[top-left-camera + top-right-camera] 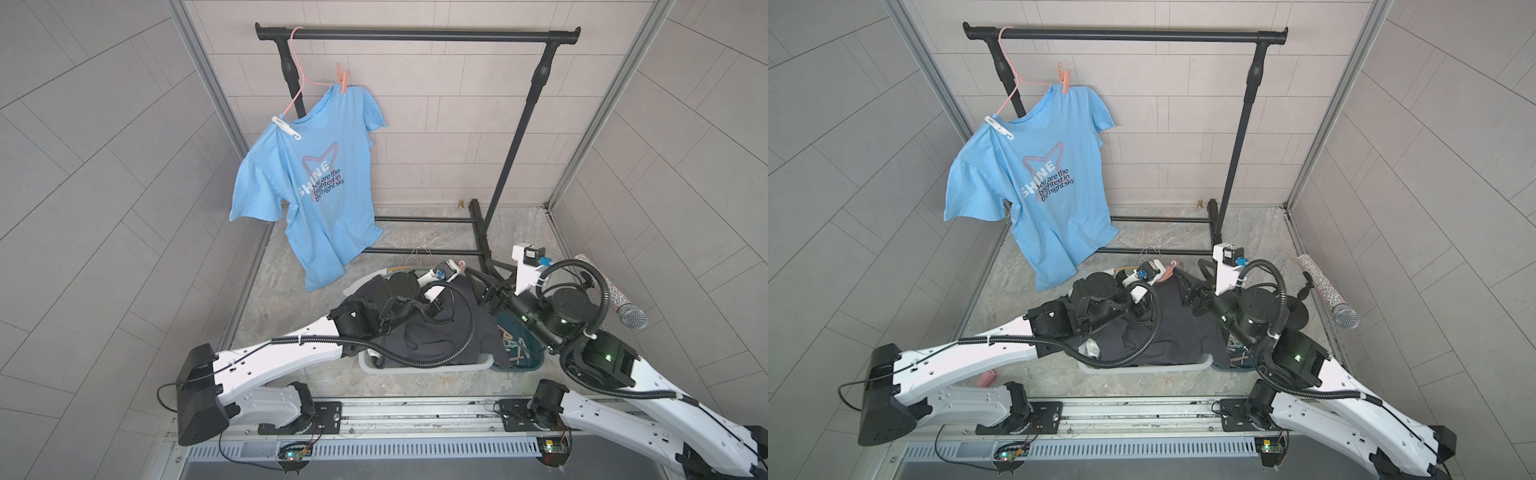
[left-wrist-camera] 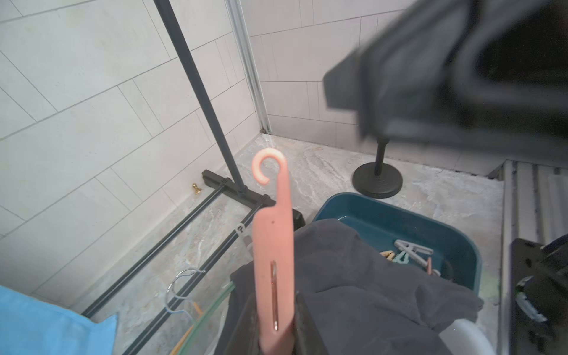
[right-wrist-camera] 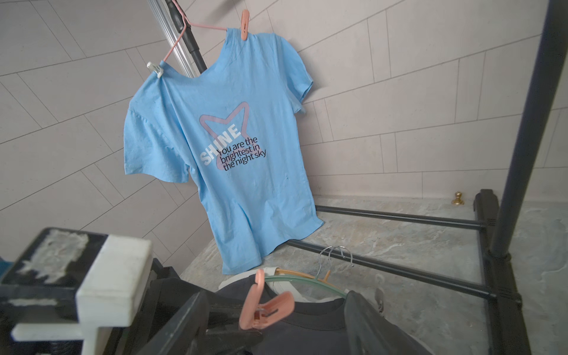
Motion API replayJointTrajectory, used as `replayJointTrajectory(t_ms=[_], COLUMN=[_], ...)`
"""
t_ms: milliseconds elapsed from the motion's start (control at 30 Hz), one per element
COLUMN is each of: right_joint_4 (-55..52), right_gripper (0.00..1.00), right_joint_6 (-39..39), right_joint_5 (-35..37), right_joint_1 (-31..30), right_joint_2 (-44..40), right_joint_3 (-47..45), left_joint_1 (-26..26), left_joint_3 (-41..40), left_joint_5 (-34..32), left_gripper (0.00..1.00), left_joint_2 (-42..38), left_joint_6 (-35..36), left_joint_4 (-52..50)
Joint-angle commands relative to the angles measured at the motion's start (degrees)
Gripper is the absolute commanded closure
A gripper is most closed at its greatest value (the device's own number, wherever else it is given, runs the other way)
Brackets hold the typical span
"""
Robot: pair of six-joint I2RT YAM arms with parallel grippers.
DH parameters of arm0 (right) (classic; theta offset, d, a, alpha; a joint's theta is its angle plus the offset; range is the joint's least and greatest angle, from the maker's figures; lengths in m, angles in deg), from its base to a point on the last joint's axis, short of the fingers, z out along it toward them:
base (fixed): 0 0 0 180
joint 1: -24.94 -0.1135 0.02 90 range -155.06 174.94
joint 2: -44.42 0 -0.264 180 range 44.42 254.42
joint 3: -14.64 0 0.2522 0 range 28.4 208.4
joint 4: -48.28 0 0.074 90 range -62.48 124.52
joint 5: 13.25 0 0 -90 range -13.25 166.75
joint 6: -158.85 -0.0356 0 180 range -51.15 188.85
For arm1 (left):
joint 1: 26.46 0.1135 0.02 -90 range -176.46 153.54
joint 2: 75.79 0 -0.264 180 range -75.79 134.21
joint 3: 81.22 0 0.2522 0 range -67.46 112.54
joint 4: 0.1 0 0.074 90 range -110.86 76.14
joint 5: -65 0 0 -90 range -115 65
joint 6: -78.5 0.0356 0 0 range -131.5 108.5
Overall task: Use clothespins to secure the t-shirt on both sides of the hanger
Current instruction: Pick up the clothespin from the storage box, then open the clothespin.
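Nearest: teal tub [image 2: 399,203], spare clothespins [image 2: 408,255] inside; at its 11 o'clock left gripper [image 2: 275,313] clamped on coral clothespin [image 2: 273,246]; right gripper [image 3: 276,307] jaws wide, gripping nothing — t-shirt [image 1: 316,187] farther, 10 o'clock, on hanger [image 1: 297,79]; coral peg [image 1: 343,81], white peg [image 1: 286,126] at shoulders.

dark grey garment [image 2: 353,276], heaped in a pale basket [image 1: 415,368], directly under the left fingers [image 2: 309,335]; spare hangers [image 2: 181,285] beside them at the basket's far end. teal tub [image 2: 399,212] just beside the basket, near the fingers. black garment rack [image 1: 415,35] well beyond them, a small brass knob [image 2: 195,187] near its foot; glittered microphone [image 1: 629,318] on a round-based black stand [image 2: 377,181], past the tub.
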Motion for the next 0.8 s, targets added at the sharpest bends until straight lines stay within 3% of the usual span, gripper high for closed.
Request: replayJointTrajectory(t_ms=[0, 133, 233, 500, 767], right_joint_4=[-9.87, -9.24, -8.1, -4.33, -2.4], right_gripper=[0.24, 0.19, 0.18, 0.25, 0.36], right_joint_6=[-1.33, -4.7, -6.41, -11.67, -16.47], right_joint_5=[0.05, -11.19, -15.51, -19.9, -16.65], right_joint_1=[0.29, 0.34, 0.38, 0.37, 0.38], right_joint_2=[-1.42, -0.55, 0.87, 6.03, 8.99], right_joint_3=[2.99, 3.91, 4.23, 4.77, 3.63], left_joint_1=[-0.24, -0.23, -0.19, -0.27, -0.28], left_joint_3=[-1.93, -3.84, -4.19, -4.2, -4.83], left_joint_5=[-2.19, 0.89, 3.84, 5.87, 6.75], left_gripper=[1.0, 1.0, 1.0, 1.0, 1.0], left_joint_2=[-3.93, -6.55, -7.2, -7.2, -7.97], left_joint_6=[9.17, 12.4, 12.76, 13.5, 14.82], left_joint_4=[-0.31, 1.63, 2.2, 2.48, 3.17])
